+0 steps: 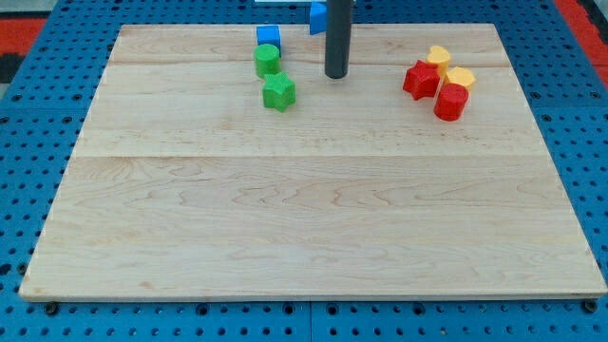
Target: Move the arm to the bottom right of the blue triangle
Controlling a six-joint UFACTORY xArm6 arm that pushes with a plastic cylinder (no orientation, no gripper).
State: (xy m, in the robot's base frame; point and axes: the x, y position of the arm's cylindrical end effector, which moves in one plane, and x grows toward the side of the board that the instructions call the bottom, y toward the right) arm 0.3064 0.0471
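**Tip already near blue triangle's lower right**

No gripper on this arm, just my rod, so nothing opens or clamps. My tip [336,75] rests on the bench [304,228] at roughly 5 o'clock from the blue triangle [316,15], which sits at the view's top edge, partly hidden by the rod. The block looks light, rigid, easily slid; no contact needed. Blue cube [269,36], green cylinder [268,60] lie at 9 o'clock of my tip.
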